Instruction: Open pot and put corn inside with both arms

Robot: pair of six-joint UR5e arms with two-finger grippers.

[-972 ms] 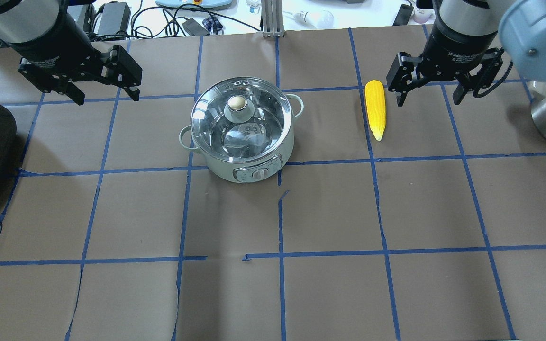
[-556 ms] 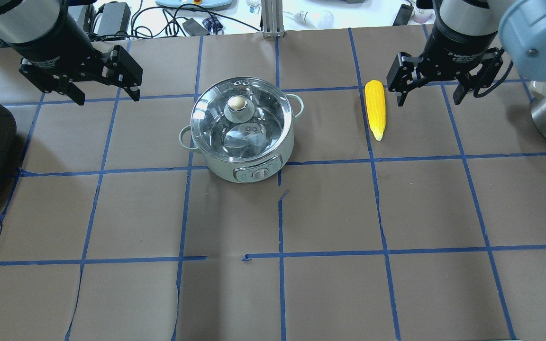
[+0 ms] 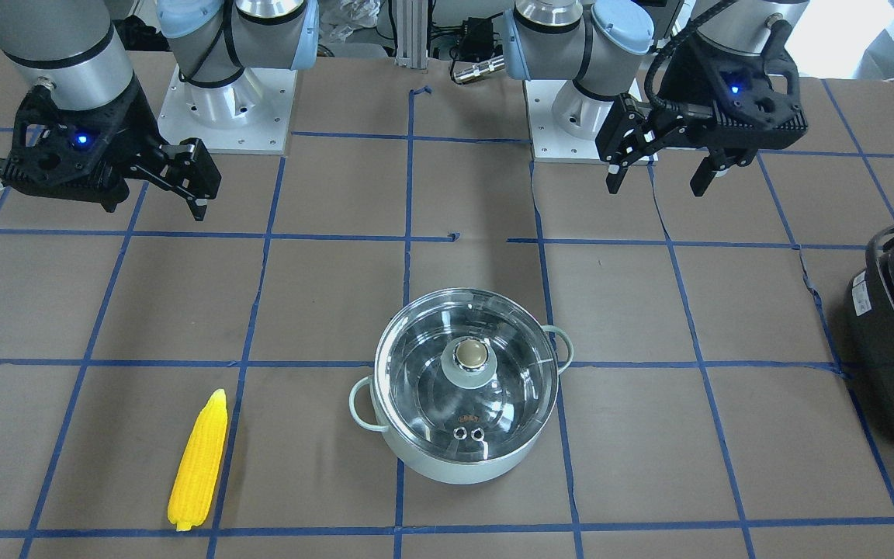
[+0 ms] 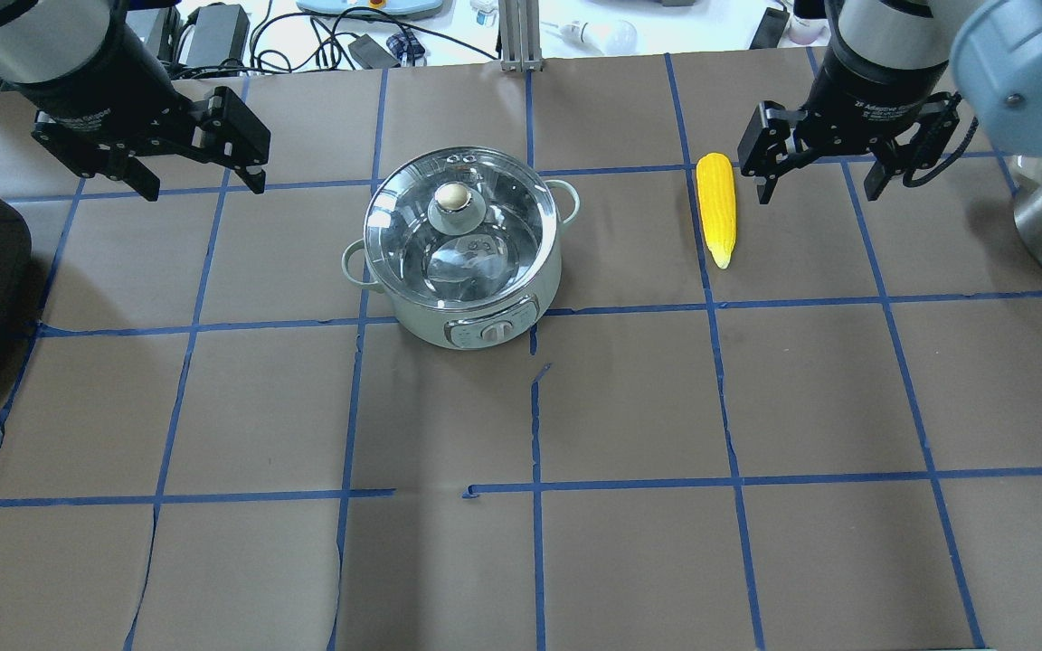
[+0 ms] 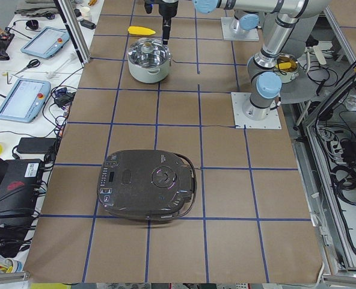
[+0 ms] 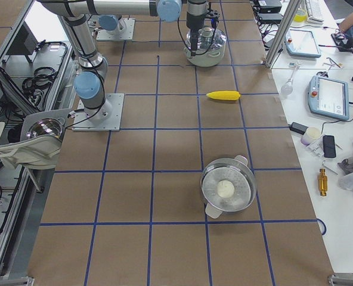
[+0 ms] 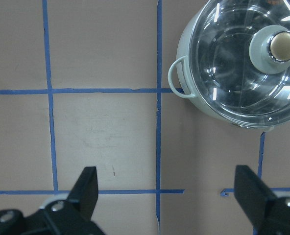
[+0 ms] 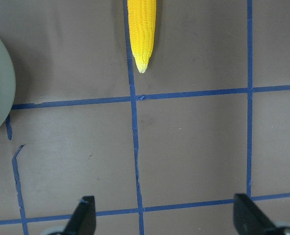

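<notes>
1. Your left gripper [image 4: 203, 181] has its jaws spread wide with nothing between them. Over the last second it has stayed still.
2. From that gripper, the pot sits ahead of the fingertips and off to one side, well apart. The glass lid [image 4: 421, 235] is seated square on the rim, and its knob [image 4: 453, 194] is untouched.
3. Your right gripper [image 4: 818, 193] is likewise wide open and empty, and has hardly stirred in the same second.
4. From that gripper, the corn [image 4: 717, 208] lies flat on the table [image 4: 629, 407], well ahead of the fingers and nearer the pot-side one. In the wrist view its tapered tip points back toward the fingers. The fingers ride high above it.
5. Pot, lid and corn have not moved.
6. My reading: no step of the task is done. Both arms are only waiting before the approach. The lid must come off first, so expect to bring the left gripper across and down over the knob.
</notes>
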